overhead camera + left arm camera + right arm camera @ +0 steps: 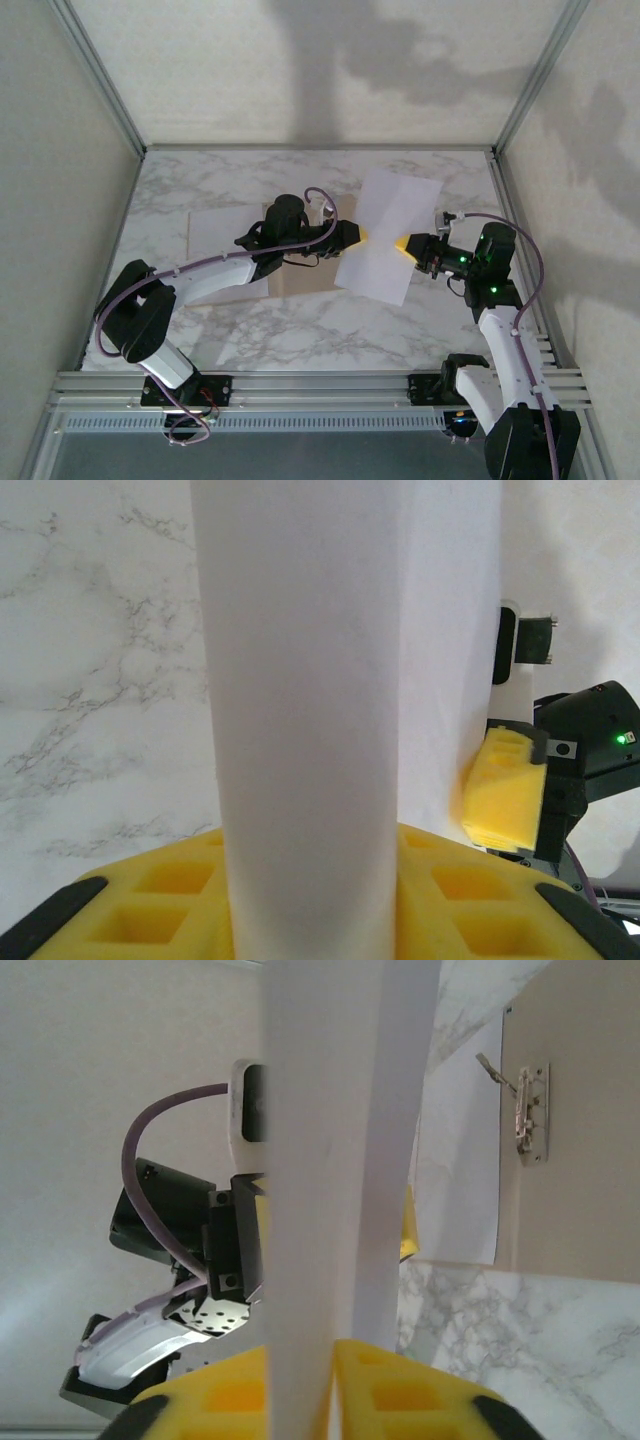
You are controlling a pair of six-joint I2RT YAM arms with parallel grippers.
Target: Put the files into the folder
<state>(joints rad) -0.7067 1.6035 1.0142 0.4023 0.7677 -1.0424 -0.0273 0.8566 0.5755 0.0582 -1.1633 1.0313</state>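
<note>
One white paper file hangs in the air over the table's middle, bent between my two grippers. My left gripper is part open around its left edge, and in the left wrist view the sheet rises between the yellow pads. My right gripper is closing on the right edge, with the sheet between its pads. The tan folder lies open and flat under the left arm, with its metal clip showing. Another white file rests on the folder's left half.
Marble tabletop is bounded by pale walls with metal frame posts on the left, back and right. An aluminium rail with both arm bases runs along the near edge. The two grippers face each other a short gap apart.
</note>
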